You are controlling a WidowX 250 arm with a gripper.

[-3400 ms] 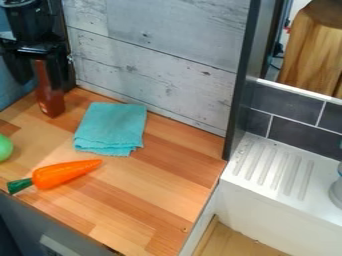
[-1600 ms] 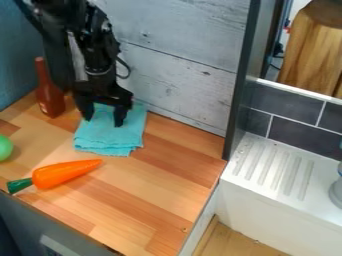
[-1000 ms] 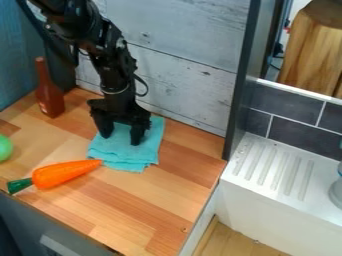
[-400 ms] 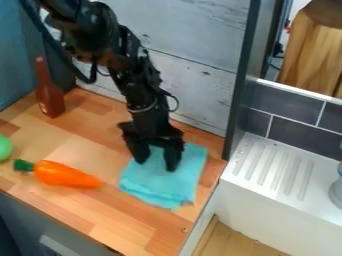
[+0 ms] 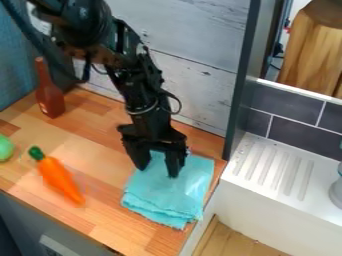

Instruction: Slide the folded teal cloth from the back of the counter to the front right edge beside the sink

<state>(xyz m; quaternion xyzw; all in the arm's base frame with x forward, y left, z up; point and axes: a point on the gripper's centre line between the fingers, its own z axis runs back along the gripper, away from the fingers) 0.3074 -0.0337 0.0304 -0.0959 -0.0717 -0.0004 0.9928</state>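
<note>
- Pale, weathered wood planks (image 5: 194, 30) make the back wall, and in front of them spreads a worktop (image 5: 103, 210) of light and reddish wood strips.
- At the worktop's left edge sits a smooth, light green, rounded thing (image 5: 5, 148), cut off by the view.
- Near the back left corner a slim-necked, reddish-brown bottle (image 5: 49, 95) stands upright.
- Toward the front edge lies an orange toy carrot (image 5: 60, 177) with a green top. The top points to the back left and the tip to the front, well apart from the cloth.
- The black robot arm (image 5: 137, 82) comes in from the upper left, and its black two-finger claw (image 5: 158, 171) hangs down over the cloth. The claw is open, its two fingers spread, with cloth visible between them and the tips at its upper surface; no pinched fold shows.
- Under the claw is the folded turquoise cloth (image 5: 163, 197), spread low on the worktop close to the right edge. Whether any of it passes that edge I cannot tell.
- As for progress, I judge the cloth well placed along the right edge, still folded and not lifted. The claw is not yet clear of it, and whether more shifting is left cannot be told.
- Beyond a dark upright panel (image 5: 244, 75) are a white ribbed drainboard (image 5: 277, 167) and, higher up, a brown wooden block (image 5: 310, 50).
</note>
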